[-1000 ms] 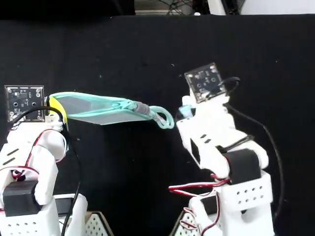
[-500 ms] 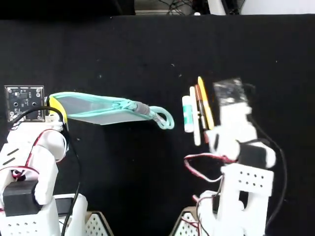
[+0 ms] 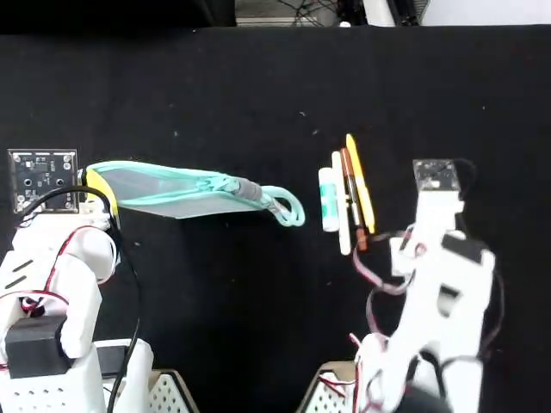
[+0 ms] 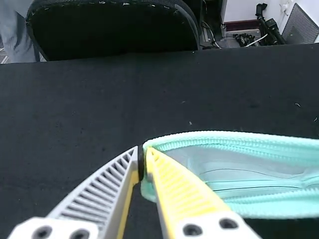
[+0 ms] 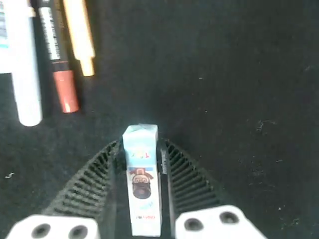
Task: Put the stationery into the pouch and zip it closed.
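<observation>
Firmly gripped: eraser [image 5: 142, 189] on the right, pouch [image 3: 168, 194] on the left

Nearest the right wrist camera, the right gripper [image 5: 141, 145] is clamped on the small pale-blue eraser, with one black ribbed finger pressed to each long side. The block's near end is in view between the finger bases. Whether it rests on the table [image 5: 239, 74] or hangs above it cannot be told. Just beyond its tip three pens lie side by side: a white pen [image 5: 24, 74], a brown marker [image 5: 56, 55] with a red cap, and a yellow pen [image 5: 79, 35]. Their far ends are cut off by the frame edge. From above, these lie in a tight row with a white-and-green glue stick [image 3: 328, 200] on the side toward the pouch, only a small gap from it. The right arm [image 3: 443, 284] stands near the pens' closer ends.

On the left, the left gripper [image 4: 142, 152] is closed on the end of the teal pouch, a grey finger on one side and a yellow one on the other. The pouch stretches away and runs off the frame there. The high view shows it lying across the table, with a zip pull [image 3: 248, 188] and a loop strap [image 3: 291, 211] at the end toward the pens. Whether the zip is open cannot be made out. Farthest off, past the table's edge, stands a dark chair [image 4: 109, 22].
</observation>
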Motion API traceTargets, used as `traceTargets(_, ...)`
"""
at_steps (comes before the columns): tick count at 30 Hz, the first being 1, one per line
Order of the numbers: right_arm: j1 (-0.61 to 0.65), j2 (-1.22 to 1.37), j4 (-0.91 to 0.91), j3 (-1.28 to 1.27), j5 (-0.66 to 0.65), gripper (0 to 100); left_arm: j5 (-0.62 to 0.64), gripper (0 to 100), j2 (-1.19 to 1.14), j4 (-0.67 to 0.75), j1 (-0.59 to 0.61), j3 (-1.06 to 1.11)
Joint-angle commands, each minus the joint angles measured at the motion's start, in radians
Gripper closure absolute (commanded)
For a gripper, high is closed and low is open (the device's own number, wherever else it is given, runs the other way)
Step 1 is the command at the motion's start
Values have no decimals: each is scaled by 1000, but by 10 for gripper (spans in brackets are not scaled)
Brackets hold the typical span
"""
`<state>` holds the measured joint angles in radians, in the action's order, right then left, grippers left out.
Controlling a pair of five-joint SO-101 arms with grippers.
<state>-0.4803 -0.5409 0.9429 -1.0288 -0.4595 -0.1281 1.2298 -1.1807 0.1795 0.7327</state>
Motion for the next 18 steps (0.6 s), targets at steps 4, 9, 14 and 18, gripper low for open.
traceTargets(4,-23,338,-55,202,3,984,-12,969,-11,-31,-5,50)
traceTargets(9,-15,456,-71,237,-20,894,-12,968,-11,-31,-5,50)
traceTargets(14,6,456,-71,234,-49,838,-12,968,-18,-21,-5,48)
traceTargets(18,23,446,-69,239,-44,878,-12,969,-20,-21,-5,48)
